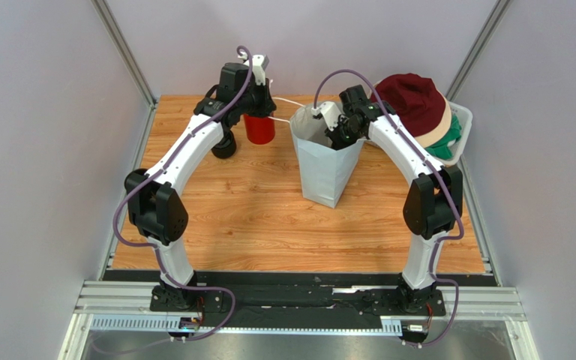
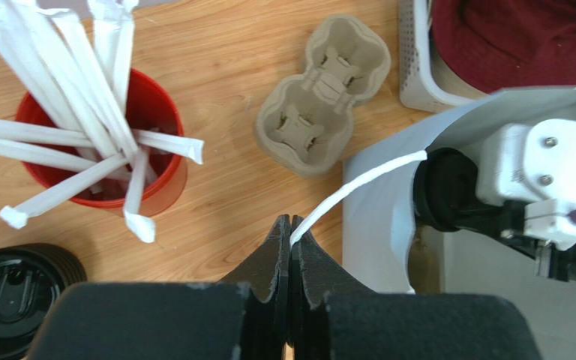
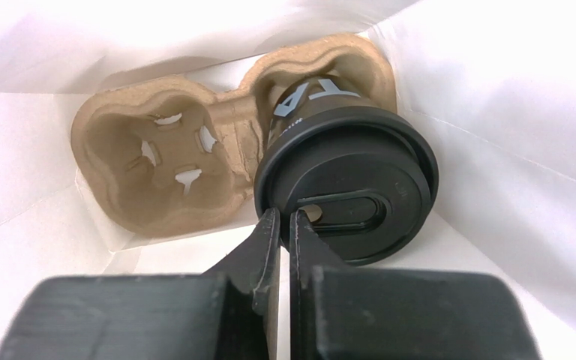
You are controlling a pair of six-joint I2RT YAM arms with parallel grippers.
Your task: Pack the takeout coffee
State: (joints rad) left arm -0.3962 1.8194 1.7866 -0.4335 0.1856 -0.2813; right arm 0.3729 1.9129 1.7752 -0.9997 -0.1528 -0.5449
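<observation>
Wood-grain table (image 1: 253,217), grey walls all round, and your action is down inside the white paper bag (image 1: 325,169). Your takeout coffee (image 3: 343,180) sits at the bag's bottom, seated in one well of the pulp carrier (image 3: 156,165), black lid facing your right wrist camera. Your right gripper (image 3: 283,225) is empty just over the lid's rim, jaws nearly together.

Careful here. I'd judge that cup light, thin-walled and easy to crush, and the lid is slick plastic that could pop off if it takes the load. Your safer hold is around the paper wall just under the lid, squeezed gently.

Up at the bag's mouth, your left gripper (image 2: 291,236) is clamped on the white cord handle (image 2: 366,180). Beside it on the table stand the red cup of straws (image 2: 156,180) and a spare carrier (image 2: 321,97).
</observation>
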